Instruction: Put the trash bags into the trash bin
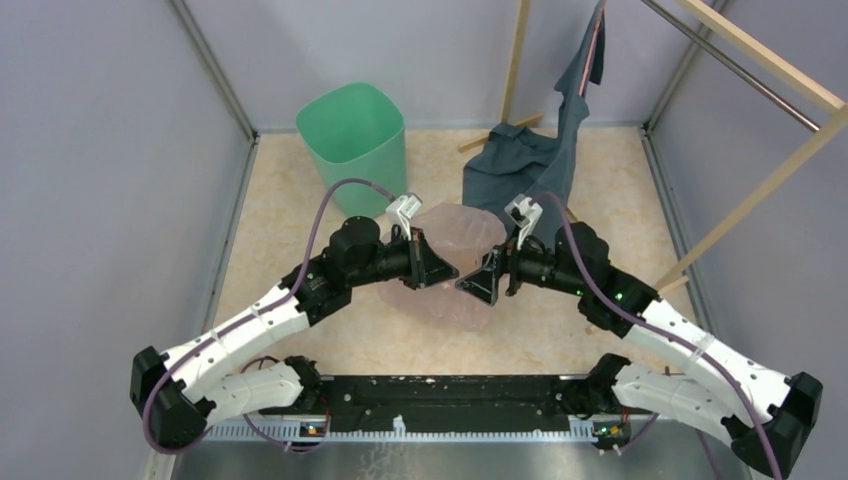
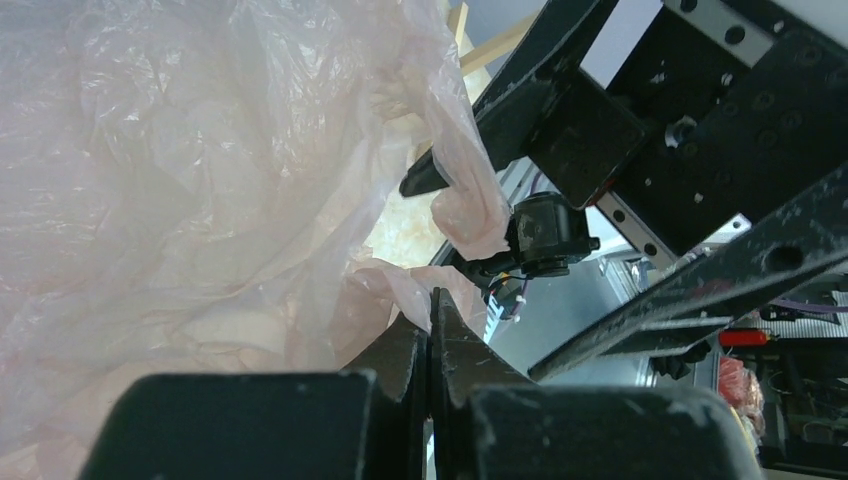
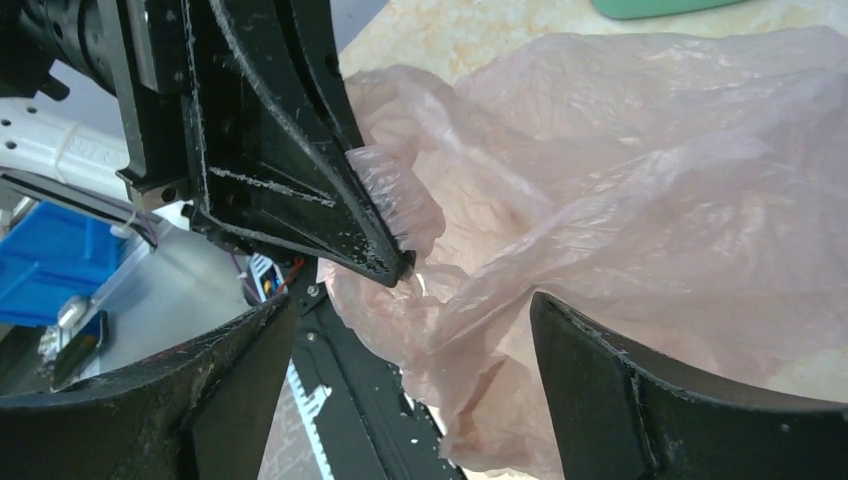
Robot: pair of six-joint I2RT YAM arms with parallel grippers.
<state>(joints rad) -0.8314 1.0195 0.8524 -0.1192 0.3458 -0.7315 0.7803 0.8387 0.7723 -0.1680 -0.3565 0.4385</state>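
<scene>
Top external view showed the trash bags (image 1: 455, 262) at the middle of the table (image 1: 290, 210), close to the trash bin (image 1: 355, 135) in the far left corner. My left end effector (image 2: 432, 315) was pressed together, pinching the pink film, I think to lift it. My right end effector (image 3: 412, 300) was spread wide around it. Grey walls (image 1: 100, 150) stood around the pale table.

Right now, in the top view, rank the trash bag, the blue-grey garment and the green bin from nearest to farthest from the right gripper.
1. Pale-pink trash bag, at the right gripper, between the arms.
2. Dark blue-grey garment, behind it, slightly right.
3. Mint-green trash bin, far back left.
</scene>
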